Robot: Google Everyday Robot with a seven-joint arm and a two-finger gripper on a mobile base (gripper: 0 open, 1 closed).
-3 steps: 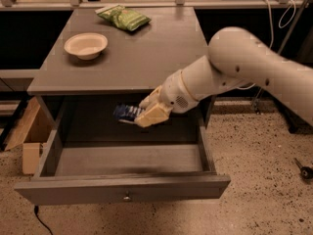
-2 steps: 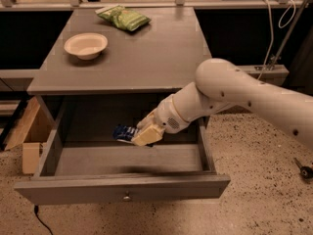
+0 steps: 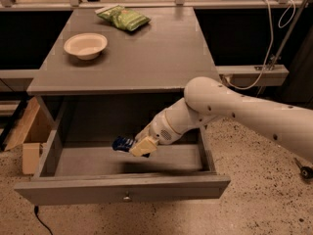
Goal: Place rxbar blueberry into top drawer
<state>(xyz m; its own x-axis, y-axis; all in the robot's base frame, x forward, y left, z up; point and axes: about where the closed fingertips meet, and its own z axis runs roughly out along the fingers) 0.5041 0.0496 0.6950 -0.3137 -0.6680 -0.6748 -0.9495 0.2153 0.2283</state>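
The top drawer [image 3: 122, 186] is pulled open, a wide grey drawer with a small round knob [image 3: 127, 197] on its front panel. My gripper [image 3: 135, 146] reaches down into it from the right on a white arm and is opening to release the rxbar blueberry [image 3: 122, 143], a dark blue bar with white lettering that sticks out to the left of the cream-coloured fingers [image 3: 143, 147]. The bar is low in the drawer, near the middle.
On the grey tabletop [image 3: 146, 53] stand a cream bowl [image 3: 85, 45] at the left and a green chip bag [image 3: 123, 17] at the back. A cardboard box [image 3: 29, 136] sits on the floor left of the drawer. Cables hang at the right.
The arm has lowered further into the open drawer, carrying the blue bar down and slightly toward the front. Bowl and chip bag have not moved.
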